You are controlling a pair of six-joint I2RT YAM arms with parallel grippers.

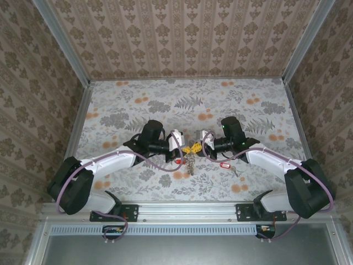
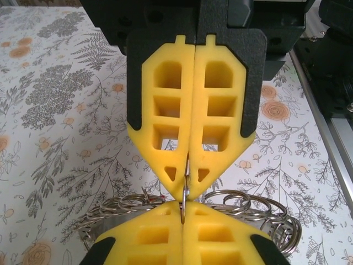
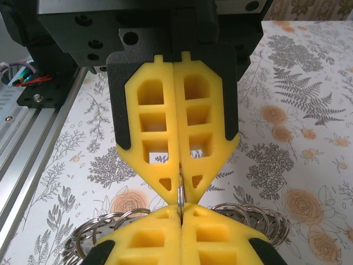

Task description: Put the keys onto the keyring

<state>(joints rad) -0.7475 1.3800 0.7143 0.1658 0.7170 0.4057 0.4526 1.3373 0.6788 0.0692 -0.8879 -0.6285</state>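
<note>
We see both arms reaching in to the middle of the flowered desk [image 1: 138, 105], where the left hand [image 1: 186, 148] and the right hand [image 1: 197, 147] meet tip to tip. Each hand has its yellow fingers pressed together. In the left wrist view, a thin metal loop stands edge-on, pinched in the seam of both hands at once. It belongs to the keyring [image 1: 190, 163], so each hand is clamped on the keyring. The rest of the keyring, a bunch of small silvery loops [image 2: 248, 208], spreads below the fingertips. We cannot tell whether it touches the desk.

One red-tagged key [image 1: 177, 161] lies just beside the keyring, on the left arm's side. A second red-tagged key [image 1: 224, 164] lies on the desk near the right arm, apart from the keyring.
</note>
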